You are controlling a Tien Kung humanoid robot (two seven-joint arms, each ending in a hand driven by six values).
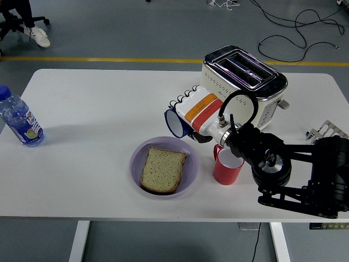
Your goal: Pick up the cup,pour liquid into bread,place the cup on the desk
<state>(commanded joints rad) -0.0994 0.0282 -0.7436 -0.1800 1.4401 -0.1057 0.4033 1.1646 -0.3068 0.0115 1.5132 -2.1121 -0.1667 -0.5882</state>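
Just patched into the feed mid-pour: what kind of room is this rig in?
Most likely a robotics lab or test hall staged as a breakfast table, not a real kitchen. Grey floor with a yellow line, loose cables behind the white table, and a toaster set out as a prop.

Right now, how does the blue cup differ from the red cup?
The blue cup is gripped by the right hand, off the table and tipped sideways, its mouth facing left; the red cup stands upright on the table, untouched. The blue cup is above the plate's far rim; the red cup stands beside the plate. Both have white insides.
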